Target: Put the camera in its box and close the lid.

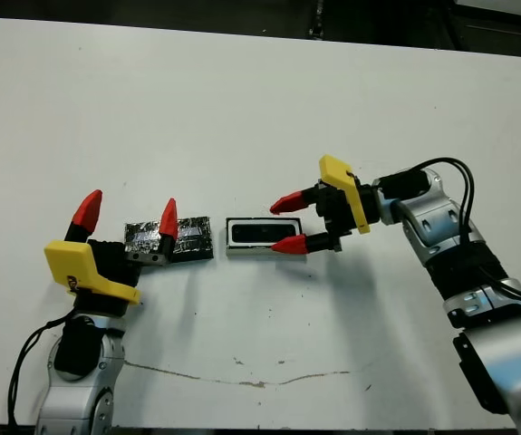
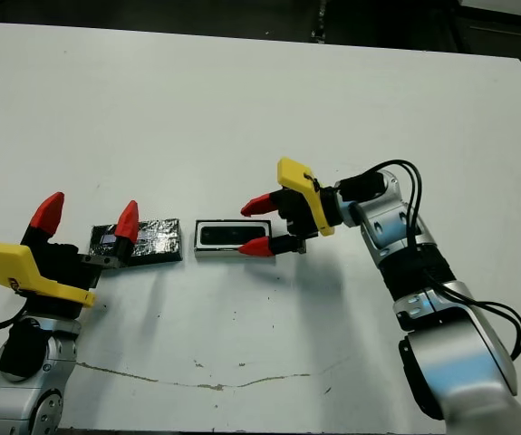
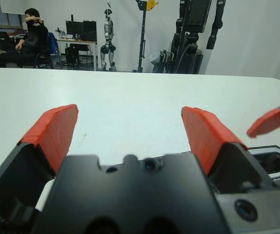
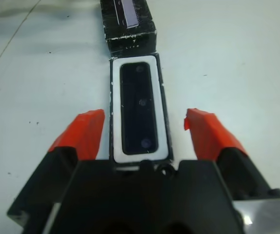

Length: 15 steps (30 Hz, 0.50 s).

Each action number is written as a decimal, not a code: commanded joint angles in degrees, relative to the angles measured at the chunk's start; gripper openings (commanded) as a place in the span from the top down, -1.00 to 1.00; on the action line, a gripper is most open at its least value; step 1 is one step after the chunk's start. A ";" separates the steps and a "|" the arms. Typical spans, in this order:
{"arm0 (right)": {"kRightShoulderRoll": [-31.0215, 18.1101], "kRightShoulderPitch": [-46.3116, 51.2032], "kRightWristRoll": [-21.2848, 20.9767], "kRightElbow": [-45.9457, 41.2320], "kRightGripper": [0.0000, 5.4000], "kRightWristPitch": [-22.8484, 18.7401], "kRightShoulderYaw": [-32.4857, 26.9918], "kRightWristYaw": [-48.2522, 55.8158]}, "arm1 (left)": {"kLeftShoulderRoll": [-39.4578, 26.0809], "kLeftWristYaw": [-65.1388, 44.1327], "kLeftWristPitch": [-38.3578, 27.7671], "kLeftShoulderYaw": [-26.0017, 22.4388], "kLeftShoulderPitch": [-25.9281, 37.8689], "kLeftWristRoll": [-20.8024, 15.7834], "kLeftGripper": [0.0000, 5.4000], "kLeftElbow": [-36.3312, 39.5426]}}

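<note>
The box [image 1: 240, 251] lies at the table's middle, white-lined, with the black camera [image 1: 253, 235] lying flat inside it. In the right wrist view the camera [image 4: 139, 107] fills the box [image 4: 114, 112]. The crinkly black lid [image 1: 192, 237] rests flat on the table, just off the box's left end. My right gripper [image 1: 287, 224] is open at the box's right end, one finger on each side and wider than the box, holding nothing. My left gripper [image 1: 128, 214] is open and empty at the lid's left part, its right finger [image 1: 168, 220] standing in front of the lid.
A thin dark scratch [image 1: 242, 379] runs along the white table [image 1: 242, 109] near its front edge. In the left wrist view a person [image 3: 30, 36] sits far beyond the table, with stands and a small humanoid figure [image 3: 109, 34] along the back wall.
</note>
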<state>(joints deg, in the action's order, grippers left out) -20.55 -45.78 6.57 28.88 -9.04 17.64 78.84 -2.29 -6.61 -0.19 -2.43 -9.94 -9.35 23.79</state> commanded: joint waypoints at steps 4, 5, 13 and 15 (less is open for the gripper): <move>-2.70 0.10 3.08 -3.25 -0.99 -3.47 -2.97 1.47 | -0.57 0.08 0.72 0.01 -0.34 0.58 -1.00 0.12; -3.22 0.11 3.36 -4.13 -0.99 -4.18 -3.31 1.43 | -0.49 0.10 0.80 -0.02 -0.33 0.46 -1.00 0.19; -7.74 6.46 10.30 -16.75 -0.99 -11.20 -12.79 -3.79 | -0.64 -0.05 1.24 -0.27 -0.30 -0.27 -1.00 0.20; -7.43 11.34 12.46 -22.88 -0.99 -13.36 -16.96 -9.77 | -0.76 -0.10 1.37 -0.37 -0.25 -0.32 -1.00 0.30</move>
<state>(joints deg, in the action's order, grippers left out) -27.08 -38.24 17.82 9.38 -20.70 3.08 72.22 -2.44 -6.61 0.43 -2.64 -9.53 -9.72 23.89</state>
